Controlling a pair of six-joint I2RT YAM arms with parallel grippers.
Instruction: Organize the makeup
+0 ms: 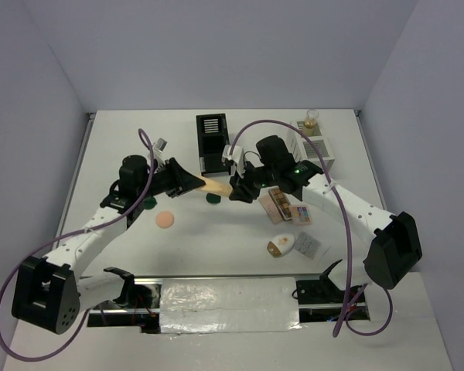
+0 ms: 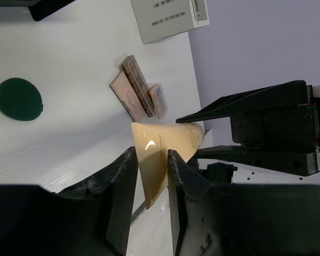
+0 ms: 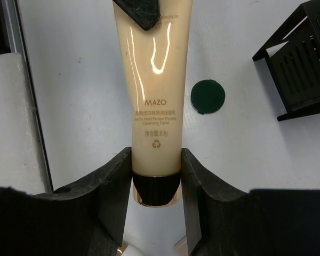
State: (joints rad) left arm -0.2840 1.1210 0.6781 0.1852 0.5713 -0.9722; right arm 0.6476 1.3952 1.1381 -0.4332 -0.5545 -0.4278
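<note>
A beige-gold tube (image 1: 215, 186) hangs level above the table's middle, between both arms. My right gripper (image 1: 236, 192) is shut on it just above the black, gold-rimmed cap (image 3: 156, 189), with its fingers pressed against both sides of the tube (image 3: 154, 96). My left gripper (image 2: 152, 154) is closing on the tube's flat crimped end (image 2: 165, 141). On the table lie a dark green compact (image 1: 213, 199), a peach puff (image 1: 165, 220), eyeshadow palettes (image 1: 279, 204) and a white-gold oval compact (image 1: 281, 246). A gold-capped bottle (image 1: 311, 120) stands at the back right.
A black slotted organizer (image 1: 213, 143) stands at the back centre. A white organizer (image 1: 317, 151) sits to its right, behind the right arm. A grey flat palette (image 1: 308, 245) lies beside the oval compact. A second dark green disc (image 1: 149, 202) shows under the left arm.
</note>
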